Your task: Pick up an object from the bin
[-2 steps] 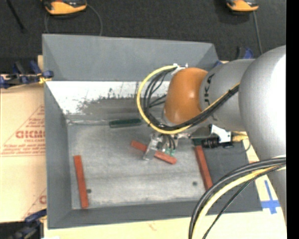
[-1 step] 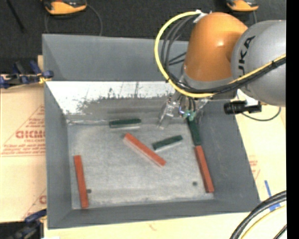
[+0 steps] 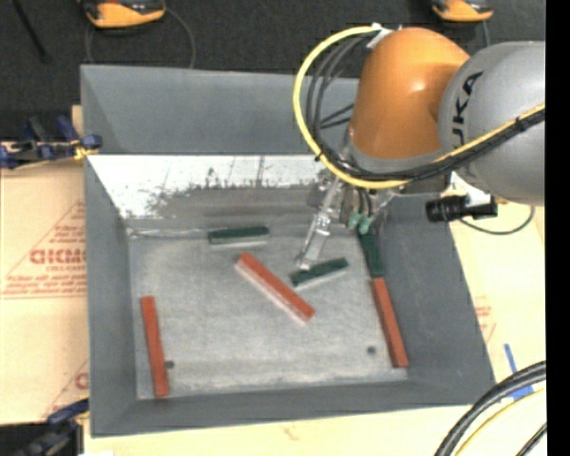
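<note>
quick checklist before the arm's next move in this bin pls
1. Gripper over a thing: ok, it is at the left end of the short green bar mid-bin.
2. Bar lifted: not ok, it seems to lie flat on the floor.
3. Neighbour clear: not ok, the middle red bar lies close beside it; whether they touch, cannot tell.
4. Room from the bin walls: ok, the short green bar lies well inside.
5. Other bars out of the way: ok, left red bar, right red bar and back green bar lie apart.
</note>
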`<state>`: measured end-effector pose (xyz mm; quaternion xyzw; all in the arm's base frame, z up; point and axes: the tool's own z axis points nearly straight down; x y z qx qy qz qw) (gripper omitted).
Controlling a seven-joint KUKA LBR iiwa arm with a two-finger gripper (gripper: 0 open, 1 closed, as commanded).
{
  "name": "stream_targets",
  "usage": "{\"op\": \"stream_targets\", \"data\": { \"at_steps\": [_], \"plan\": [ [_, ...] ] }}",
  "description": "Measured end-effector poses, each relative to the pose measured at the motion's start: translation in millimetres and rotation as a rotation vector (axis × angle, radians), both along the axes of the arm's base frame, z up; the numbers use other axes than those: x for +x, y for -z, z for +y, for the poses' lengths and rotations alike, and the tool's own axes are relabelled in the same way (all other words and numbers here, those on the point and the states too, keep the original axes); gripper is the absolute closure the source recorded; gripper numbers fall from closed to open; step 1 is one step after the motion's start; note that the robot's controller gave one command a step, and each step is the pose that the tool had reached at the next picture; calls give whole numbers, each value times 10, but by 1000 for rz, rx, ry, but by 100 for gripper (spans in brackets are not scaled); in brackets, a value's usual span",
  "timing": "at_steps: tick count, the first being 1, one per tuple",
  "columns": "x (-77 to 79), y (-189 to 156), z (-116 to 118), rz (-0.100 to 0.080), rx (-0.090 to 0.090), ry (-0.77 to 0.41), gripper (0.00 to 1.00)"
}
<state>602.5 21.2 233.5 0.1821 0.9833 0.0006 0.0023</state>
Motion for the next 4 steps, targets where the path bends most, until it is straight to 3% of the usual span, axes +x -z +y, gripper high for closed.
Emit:
{"op": "stream_targets", "data": {
  "at_steps": [1,2,3,4],
  "plan": [
    [-318,1672,-266,8,-2,-49,0],
    [-288,1623,-256,0,-1,-47,100],
    [-118,198,-454,-8,-1,-8,100],
    [-138,250,-451,0,-1,-8,0]
  ]
}}
